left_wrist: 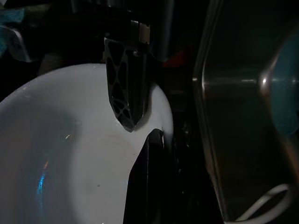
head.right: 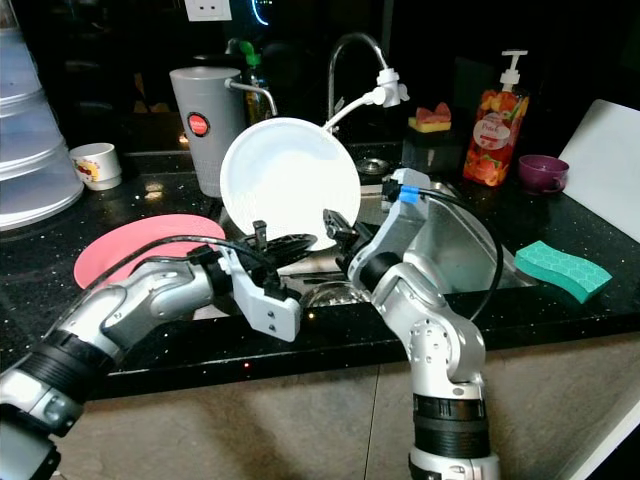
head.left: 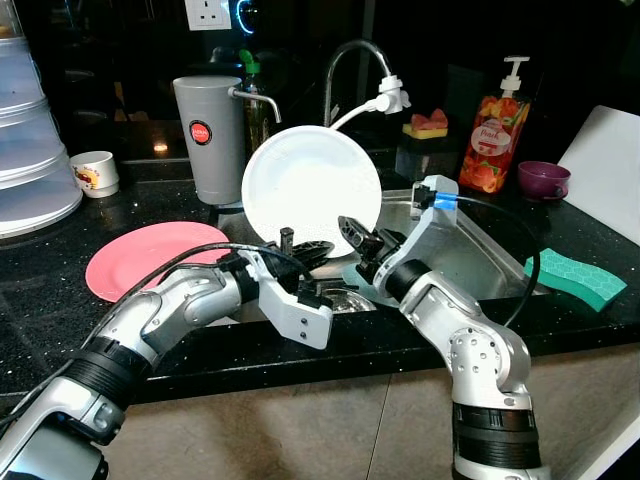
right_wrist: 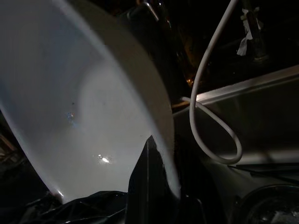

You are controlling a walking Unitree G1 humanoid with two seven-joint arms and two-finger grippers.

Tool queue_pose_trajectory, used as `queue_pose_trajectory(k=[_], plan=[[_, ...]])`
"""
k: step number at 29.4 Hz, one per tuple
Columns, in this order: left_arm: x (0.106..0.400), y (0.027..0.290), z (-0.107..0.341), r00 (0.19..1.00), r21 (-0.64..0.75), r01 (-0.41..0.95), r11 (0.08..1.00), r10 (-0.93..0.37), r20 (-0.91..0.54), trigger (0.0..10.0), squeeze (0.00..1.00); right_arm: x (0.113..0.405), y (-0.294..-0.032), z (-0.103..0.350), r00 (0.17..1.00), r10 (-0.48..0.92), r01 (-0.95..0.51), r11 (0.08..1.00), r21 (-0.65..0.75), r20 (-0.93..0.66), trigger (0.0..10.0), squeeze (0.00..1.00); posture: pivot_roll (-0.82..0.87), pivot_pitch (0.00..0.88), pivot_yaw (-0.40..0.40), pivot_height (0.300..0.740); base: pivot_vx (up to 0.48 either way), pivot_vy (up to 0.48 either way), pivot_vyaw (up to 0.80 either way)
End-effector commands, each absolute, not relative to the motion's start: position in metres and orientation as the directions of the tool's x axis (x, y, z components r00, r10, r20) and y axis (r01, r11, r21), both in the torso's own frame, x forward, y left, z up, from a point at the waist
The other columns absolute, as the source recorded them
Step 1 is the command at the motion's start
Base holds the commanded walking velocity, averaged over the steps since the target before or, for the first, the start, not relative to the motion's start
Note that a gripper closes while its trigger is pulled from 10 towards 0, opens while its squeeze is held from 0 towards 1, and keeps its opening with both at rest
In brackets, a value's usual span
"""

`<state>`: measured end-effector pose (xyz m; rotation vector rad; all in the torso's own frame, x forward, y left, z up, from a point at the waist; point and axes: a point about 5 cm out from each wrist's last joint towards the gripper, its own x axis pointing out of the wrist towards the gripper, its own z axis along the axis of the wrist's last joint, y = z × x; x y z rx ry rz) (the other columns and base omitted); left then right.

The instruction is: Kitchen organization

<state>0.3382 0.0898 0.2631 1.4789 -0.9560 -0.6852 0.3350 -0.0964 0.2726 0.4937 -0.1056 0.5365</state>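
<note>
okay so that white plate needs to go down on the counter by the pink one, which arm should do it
Left, probably. The left gripper already pinches the white plate's lower rim, and the pink plate lies on the counter on that arm's side. The right gripper would have to reach across.

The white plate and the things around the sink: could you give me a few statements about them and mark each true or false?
1. The white plate is held upright over the sink. True.
2. Both the left gripper and the right gripper grip the plate's lower edge. True.
3. The pink plate lies in the sink. False: it lies flat on the black counter, to the robot's left of the sink.
4. The green sponge sits on the pink plate. False: it rests on the counter to the right of the sink.
5. A soap bottle with a pump stands behind the sink. True.
</note>
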Motion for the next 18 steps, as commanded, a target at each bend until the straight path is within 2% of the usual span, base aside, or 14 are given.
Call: queue_pose_trajectory(k=[1,3,4,8,9,10,11,12,16,18], plan=[[0.332,0.08,0.256,0.422,0.982,-0.185,-0.038,-0.905,0.044,10.0,0.0,0.331,-0.084,0.278,0.809,0.528,-0.586,0.701,0.406,0.257,0.0,0.0,0.03,0.065,-0.017,0.74,0.0,0.0,0.0],[0.332,0.08,0.256,0.425,0.982,-0.187,-0.035,-0.904,0.049,10.0,0.0,0.33,-0.084,0.279,0.807,0.53,-0.59,0.699,0.405,0.261,0.0,0.0,0.04,0.066,-0.019,0.74,0.0,0.0,0.0],[0.334,0.08,0.256,0.431,0.984,-0.176,-0.03,-0.901,0.05,10.0,1.0,0.33,-0.084,0.279,0.804,0.533,-0.594,0.695,0.404,0.265,0.0,0.0,0.04,0.066,-0.019,0.74,0.0,0.0,0.0],[0.336,0.08,0.256,0.444,0.985,-0.169,-0.019,-0.894,0.059,10.0,1.0,0.329,-0.082,0.28,0.796,0.543,-0.604,0.689,0.401,0.267,0.0,0.0,0.04,0.066,-0.019,0.74,0.0,0.0,0.0],[0.336,0.08,0.256,0.441,0.985,-0.173,-0.006,-0.895,0.072,10.0,0.22,0.329,-0.081,0.28,0.796,0.546,-0.604,0.689,0.4,0.263,0.0,0.0,0.04,0.066,-0.019,0.74,0.0,0.0,0.0],[0.335,0.08,0.256,0.436,0.984,-0.177,0.006,-0.896,0.084,10.0,0.0,0.33,-0.081,0.279,0.799,0.544,-0.599,0.694,0.398,0.256,3.8,0.0,0.03,0.068,-0.018,0.74,0.0,0.0,0.0],[0.335,0.08,0.256,0.436,0.984,-0.177,0.006,-0.896,0.084,10.0,0.0,0.33,-0.081,0.279,0.799,0.544,-0.599,0.694,0.398,0.256,3.8,0.0,0.03,0.068,-0.018,0.74,0.0,0.0,0.0],[0.334,0.079,0.256,0.432,0.984,-0.176,0.022,-0.897,0.097,10.0,0.0,0.331,-0.083,0.279,0.813,0.527,-0.581,0.71,0.398,0.247,10.0,0.0,0.03,0.07,-0.019,0.74,0.0,0.0,0.0],[0.331,0.08,0.255,0.424,0.986,-0.159,0.055,-0.898,0.118,10.0,0.0,0.339,-0.091,0.278,0.862,0.451,-0.507,0.759,0.408,0.233,10.0,0.0,0.03,0.07,-0.019,0.74,0.0,0.0,0.0],[0.328,0.082,0.256,0.432,0.989,-0.109,0.103,-0.891,0.141,10.0,0.0,0.349,-0.107,0.277,0.921,0.324,-0.388,0.824,0.414,0.218,10.0,0.0,0.03,0.07,-0.019,0.74,0.0,0.0,0.0]])
